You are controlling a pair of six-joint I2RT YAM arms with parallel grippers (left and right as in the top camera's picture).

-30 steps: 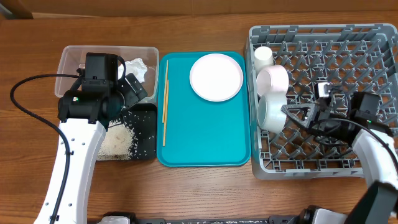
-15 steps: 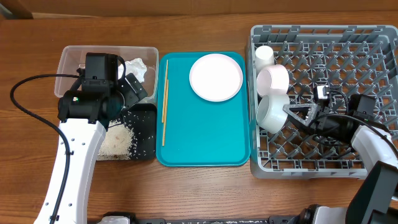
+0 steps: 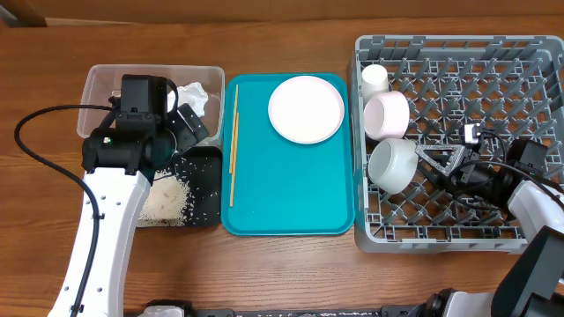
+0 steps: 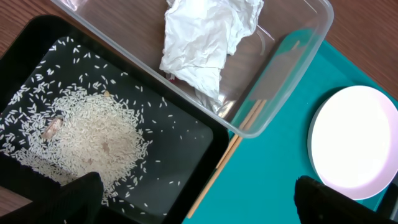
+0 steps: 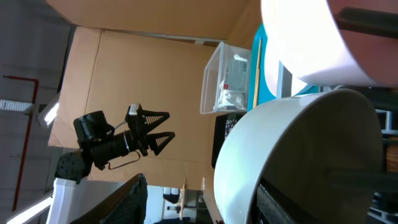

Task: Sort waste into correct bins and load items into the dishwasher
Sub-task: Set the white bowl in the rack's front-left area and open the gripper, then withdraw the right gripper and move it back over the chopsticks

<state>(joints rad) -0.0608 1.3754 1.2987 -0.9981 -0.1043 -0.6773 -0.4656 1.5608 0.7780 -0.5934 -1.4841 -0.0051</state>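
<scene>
**Clearing the tray: plate and chopsticks not yet racked**

The plate [image 3: 306,108] lies flat at the 12 o'clock end of the teal tray [image 3: 291,207]. The chopsticks [image 3: 233,145] lie together along that tray's 9 o'clock edge, their long axis running 12 to 6. In the rack [image 3: 493,62], the cup [image 3: 374,77], pink bowl [image 3: 386,114] and white bowl [image 3: 392,165] line the 9 o'clock side.

The right tool [image 3: 423,164] sits at the white bowl's 3 o'clock. Its jaws stand apart and seem to pinch nothing. The left tool [image 4: 205,198] hangs over the seam between the tub [image 3: 97,84] and the black tray [image 3: 207,176], spread wide and empty. The tissue [image 3: 196,95] is in the tub and the rice [image 3: 167,198] in the black tray.

From the right tool, the plate lies at about 10 o'clock, beyond the rack's wall. From the left tool, the chopsticks lie at 3 o'clock, just beside. The left arm is therefore clearly nearer the chopsticks, and a grip would probably go across their 12-to-6 line. The plate sits roughly between the tools, though the rack is on the right arm's side.
</scene>
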